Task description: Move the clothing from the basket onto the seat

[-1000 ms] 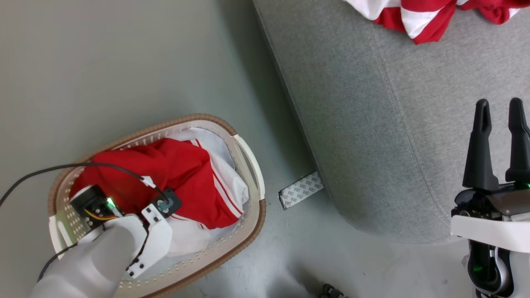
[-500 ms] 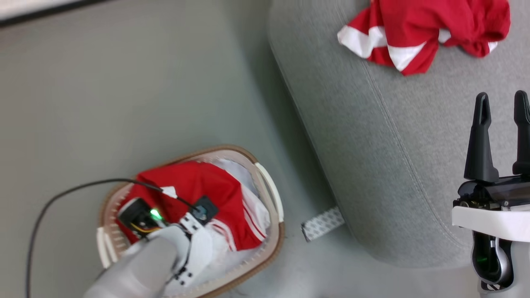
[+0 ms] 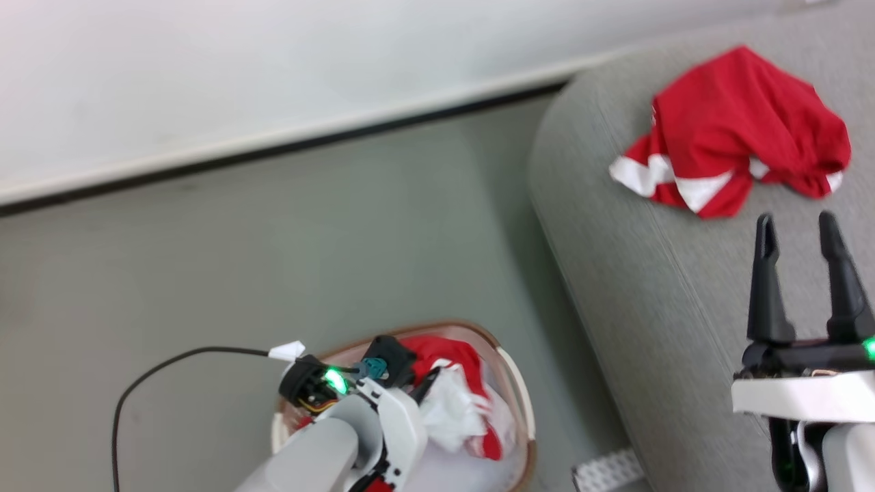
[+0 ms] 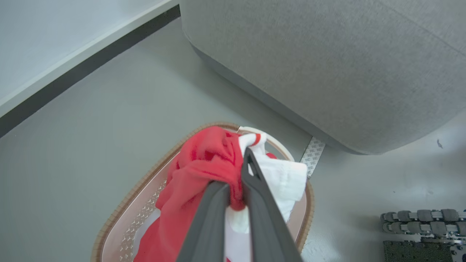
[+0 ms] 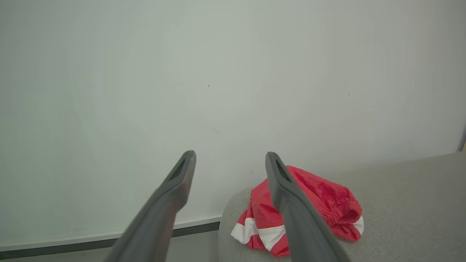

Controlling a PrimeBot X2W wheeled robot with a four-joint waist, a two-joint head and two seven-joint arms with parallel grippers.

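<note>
Your left gripper [image 4: 235, 171] has its jaws pinched together on a bunched fold of the clothing [image 4: 204, 160], red cloth on one side of the fingers and a white panel on the other. The bundle hangs from that pinch down into the basket [image 4: 308, 211], where more red and white fabric lies underneath.

Your right gripper [image 3: 796, 222] hovers over the seat [image 3: 649, 307] with its jaws wide apart and nothing between them. Just beyond its tips, one red garment [image 3: 738, 130] lies crumpled on the cushion.

Expect this fabric to be light, limp and a little slick. It will likely drape and trail rather than hold any shape, so the loose tail could catch on the basket rim. A thick gathered fold, as you have now, looks like the safest hold; a single hem would probably slip out.
</note>
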